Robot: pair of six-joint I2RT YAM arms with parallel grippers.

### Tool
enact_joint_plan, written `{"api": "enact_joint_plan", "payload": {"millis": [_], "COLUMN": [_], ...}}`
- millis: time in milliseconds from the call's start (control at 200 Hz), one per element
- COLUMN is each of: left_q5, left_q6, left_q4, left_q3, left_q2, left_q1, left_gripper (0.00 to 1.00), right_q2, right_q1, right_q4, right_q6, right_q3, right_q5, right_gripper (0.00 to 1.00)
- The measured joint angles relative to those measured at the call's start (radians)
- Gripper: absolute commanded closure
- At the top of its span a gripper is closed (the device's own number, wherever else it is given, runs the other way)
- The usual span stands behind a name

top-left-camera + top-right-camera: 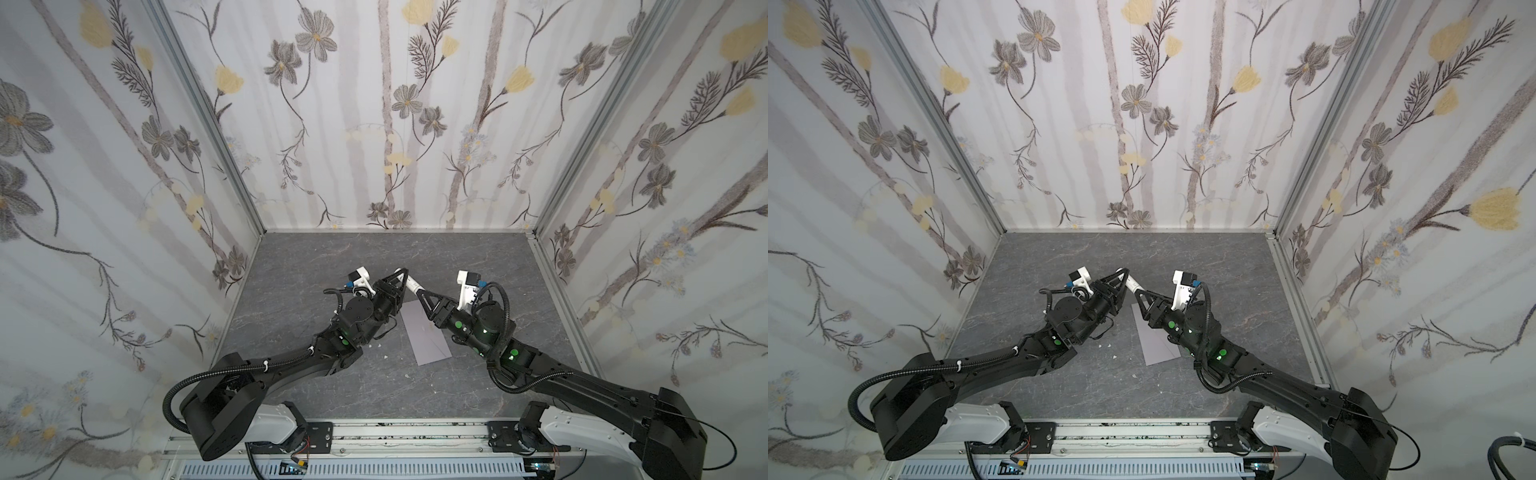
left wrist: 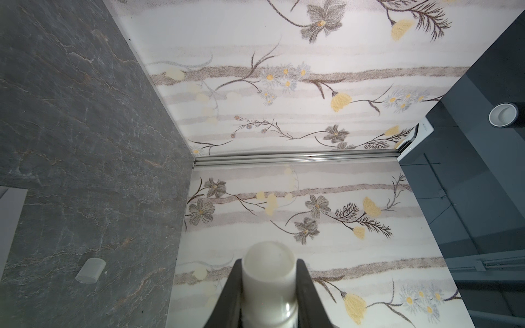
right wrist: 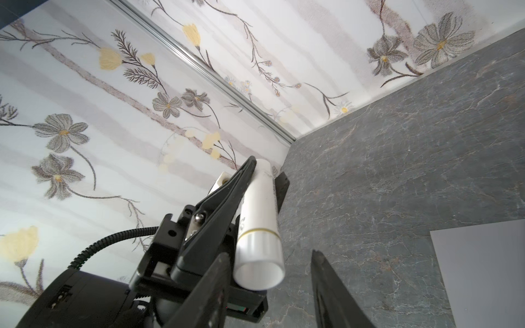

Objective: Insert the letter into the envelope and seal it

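The envelope [image 1: 424, 334] [image 1: 1154, 343] is a plain grey-lavender sheet lying flat on the dark table between the arms; a corner of it shows in the right wrist view [image 3: 483, 269]. The letter is out of view. My left gripper [image 1: 400, 276] [image 1: 1121, 274] [image 2: 268, 262] is raised above the table and shut on a white glue-stick tube [image 1: 412, 286] [image 1: 1133, 284] [image 2: 268, 272] [image 3: 260, 221]. My right gripper [image 1: 419, 291] [image 1: 1138, 293] [image 3: 270, 254] is open at the tube's free end. One finger is next to the tube, and a gap separates the tube from the other finger.
A small translucent cap [image 2: 91, 269] lies on the grey stone-patterned table [image 1: 332, 257]. A few white scraps [image 1: 385, 356] [image 1: 1115, 356] sit near the envelope. Flowered walls [image 1: 374, 124] close in the back and both sides.
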Motion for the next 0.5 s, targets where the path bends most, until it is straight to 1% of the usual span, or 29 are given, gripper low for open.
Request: {"api": "enact_joint_plan", "payload": {"millis": [60,110,175,335,500], "left_q5": [0.0,-0.001,-0.001,-0.008,-0.011], "left_q6": [-0.001,-0.004,-0.006,-0.011,-0.02], "left_q4": [0.006,0.006,0.006,0.012,0.015], "left_q3": [0.0,0.0,0.0,0.0,0.005], "left_q2": [0.004,0.006,0.011,0.018,0.022], "left_q1": [-0.001,-0.001,-0.001,-0.001,0.0], "left_gripper": [1.0,1.0,1.0,1.0,1.0], "right_q2": [0.004,0.01,0.014,0.021,0.022], "right_q1": [-0.003,-0.006,-0.008,-0.013,-0.012], "right_q4": [0.005,0.009,0.009,-0.001,-0.065], "right_q6": [0.008,0.008,0.008,0.01,-0.038], "right_q3": [0.0,0.0,0.001,0.013,0.049], "right_q5": [-0.001,-0.006,-0.02,-0.027,-0.019], "right_gripper": [0.64,0.71,0.75,0.79,0.82]}}
